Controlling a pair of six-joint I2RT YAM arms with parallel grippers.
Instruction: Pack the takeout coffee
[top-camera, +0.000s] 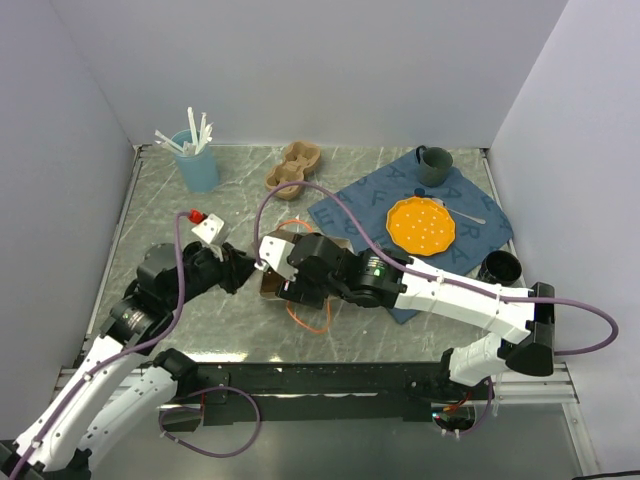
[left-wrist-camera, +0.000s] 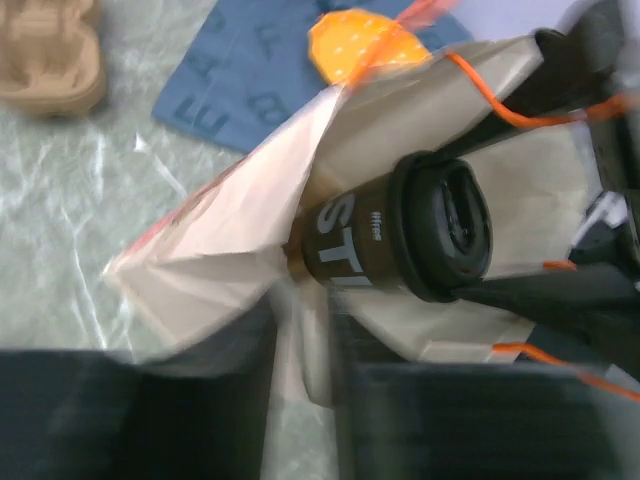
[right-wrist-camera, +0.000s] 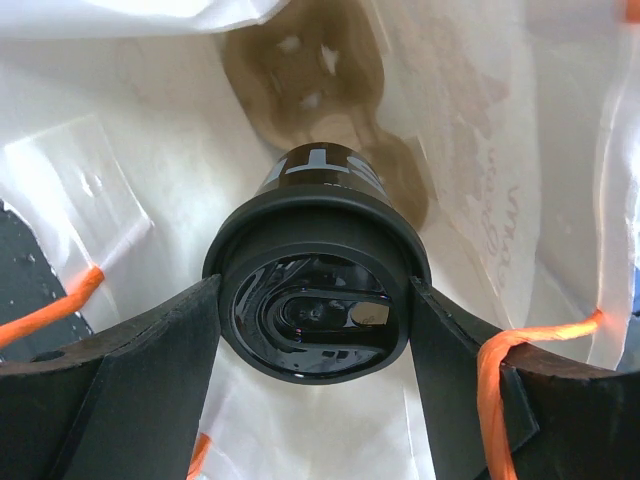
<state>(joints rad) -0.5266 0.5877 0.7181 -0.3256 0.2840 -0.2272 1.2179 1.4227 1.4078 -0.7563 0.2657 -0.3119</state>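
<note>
From above, the left gripper is reaching to the left edge of a paper bag that is standing on the table near its middle. The right gripper is pushing into the bag from the right, so the cup is hiding from this view. An orange plate is sitting on a blue cloth behind the right arm, with a teal mug at the cloth's far corner.

In the left wrist view, the bag's mouth is gaping toward the camera. The takeout coffee is being held at a tilt just inside, its lid facing right. Dark fingers are bracketing the lid from the right. The left gripper's own fingers are showing only as a dark blur along the bottom, with a narrow gap between them.

In the right wrist view, the right gripper's two fingers are pressing against opposite sides of the cup's lid, clamping it, with pale bag paper surrounding everything.
</note>
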